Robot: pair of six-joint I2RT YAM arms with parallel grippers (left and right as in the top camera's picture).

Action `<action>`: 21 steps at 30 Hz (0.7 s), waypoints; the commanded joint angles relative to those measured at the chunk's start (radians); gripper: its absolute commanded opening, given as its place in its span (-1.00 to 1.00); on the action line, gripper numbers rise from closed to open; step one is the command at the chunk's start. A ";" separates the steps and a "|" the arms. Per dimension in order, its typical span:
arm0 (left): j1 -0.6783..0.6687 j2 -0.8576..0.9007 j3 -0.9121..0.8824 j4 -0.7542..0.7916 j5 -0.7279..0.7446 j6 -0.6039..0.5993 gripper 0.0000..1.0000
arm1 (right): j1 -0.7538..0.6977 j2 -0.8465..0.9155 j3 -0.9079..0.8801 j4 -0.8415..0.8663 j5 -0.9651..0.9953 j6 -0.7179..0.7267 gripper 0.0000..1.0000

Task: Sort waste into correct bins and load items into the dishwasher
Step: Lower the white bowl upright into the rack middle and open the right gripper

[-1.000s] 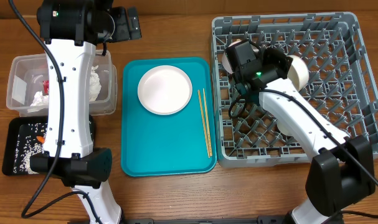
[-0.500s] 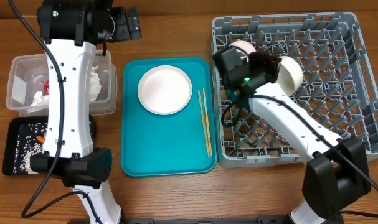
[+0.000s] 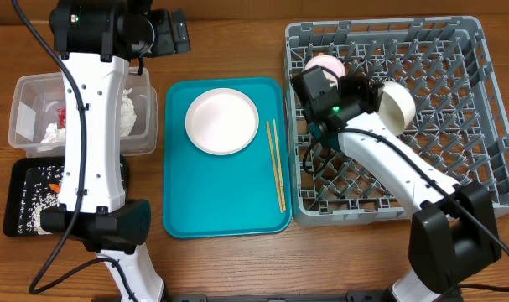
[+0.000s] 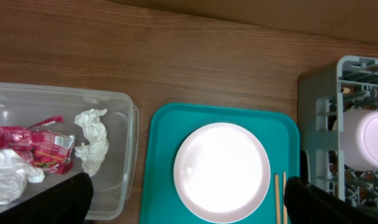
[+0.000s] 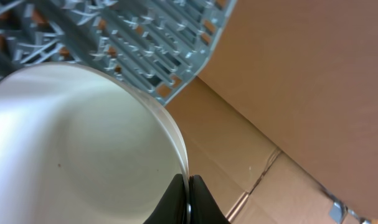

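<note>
R: right gripper (image 5: pixel 189 190) clenched on rim of white bowl (image 3: pixel 397 101), bowl on its side among pegs, upper middle of dish rack (image 3: pixel 455 168), probably to slot it upright | L: left gripper (image 4: pixel 187 205) spread wide, empty, hovers upper left, likely waiting | plate (image 3: pixel 222 122) and chopsticks (image 3: pixel 276 164) on teal tray (image 3: pixel 179 218), centre, not yet loaded

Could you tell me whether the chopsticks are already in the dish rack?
No, the chopsticks lie on the teal tray, beside the plate.
</note>
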 commanded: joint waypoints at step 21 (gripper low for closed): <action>-0.007 -0.023 0.019 0.003 -0.010 -0.010 1.00 | -0.012 0.002 -0.081 0.172 0.073 -0.084 -0.92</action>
